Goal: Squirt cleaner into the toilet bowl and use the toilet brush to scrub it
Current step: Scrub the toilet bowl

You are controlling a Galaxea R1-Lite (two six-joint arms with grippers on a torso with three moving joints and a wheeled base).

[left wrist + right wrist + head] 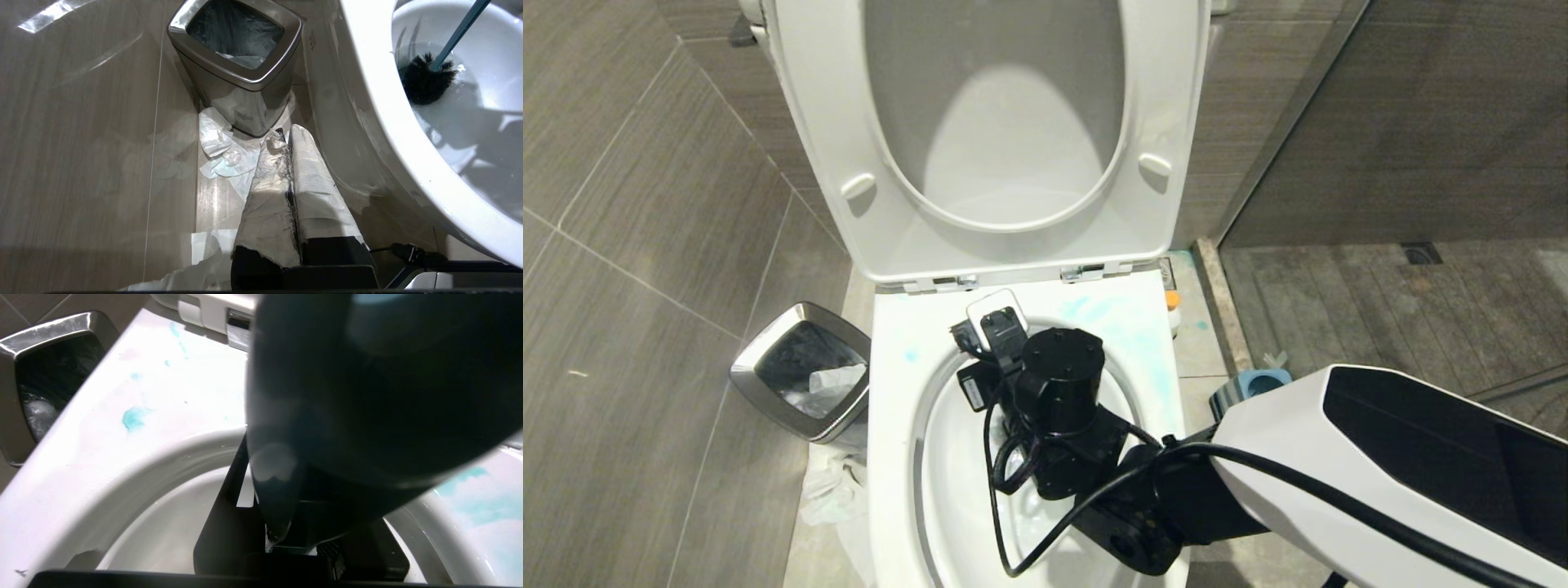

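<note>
The right gripper [282, 522] is held above the toilet bowl [894, 457], its fingers narrowly parted around the one toilet brush [429, 77], whose dark head sits in the water. Several cleaner [132, 417] dabs mark the rim. The left gripper [286, 136] hangs beside the bowl, fingers closed, empty, near one waste bin [245, 81].

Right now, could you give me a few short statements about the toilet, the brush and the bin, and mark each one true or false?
1. The white hinged seat and lid are raised. True.
2. The dark bristled head of the teal-handled toilet brush is down inside the white ceramic toilet bowl. True.
3. The square steel waste bin stands on the robot's right of the toilet. False: on its left.
4. The bowl's flat rim is spotless. False: pale turquoise cleaner smears mark it.
</note>
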